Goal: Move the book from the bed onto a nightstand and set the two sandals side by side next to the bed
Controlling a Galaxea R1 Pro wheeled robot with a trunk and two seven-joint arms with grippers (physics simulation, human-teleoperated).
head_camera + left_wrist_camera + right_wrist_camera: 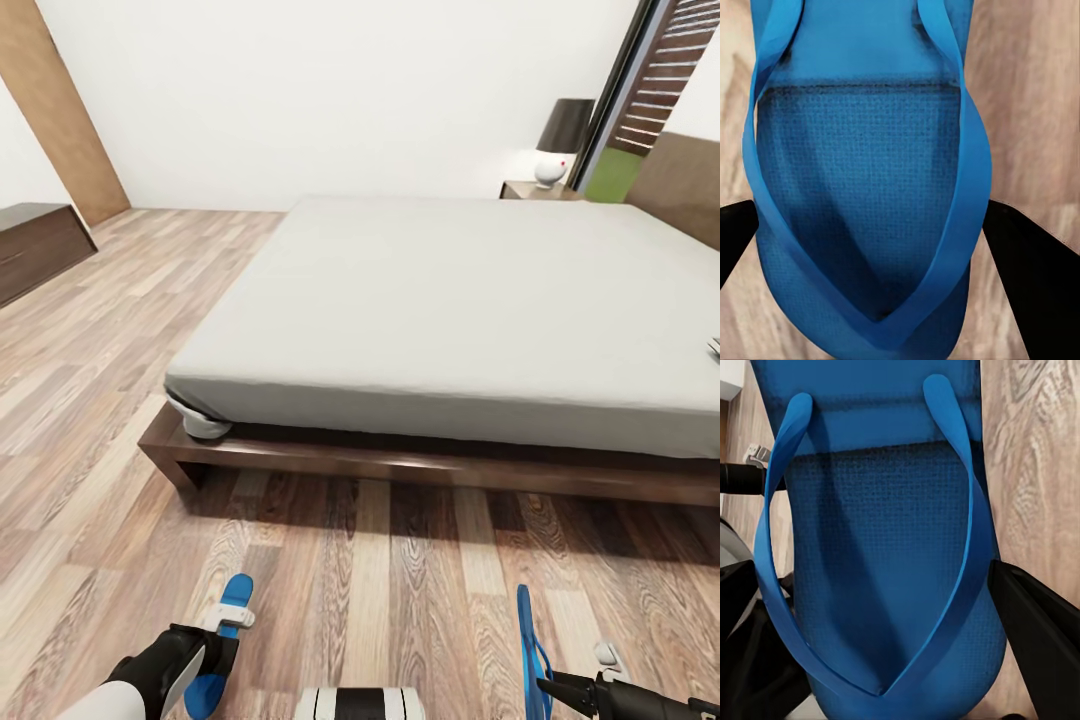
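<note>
Already each tool [215,655] [548,688] gripped a sandal [222,640] [531,655], long axes toward the bed [450,320] ahead.

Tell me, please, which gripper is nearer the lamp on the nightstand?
Right. The right gripper is low on the lamp's side of the view; the left gripper sits farther across, at lower left.

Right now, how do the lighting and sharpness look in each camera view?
Head view: even light, a dark shadow under the bed, shapes stretched by the wide lens. Left wrist view: the sandal sharp, floor soft. Right wrist view: the other sandal shaded along one side.
</note>
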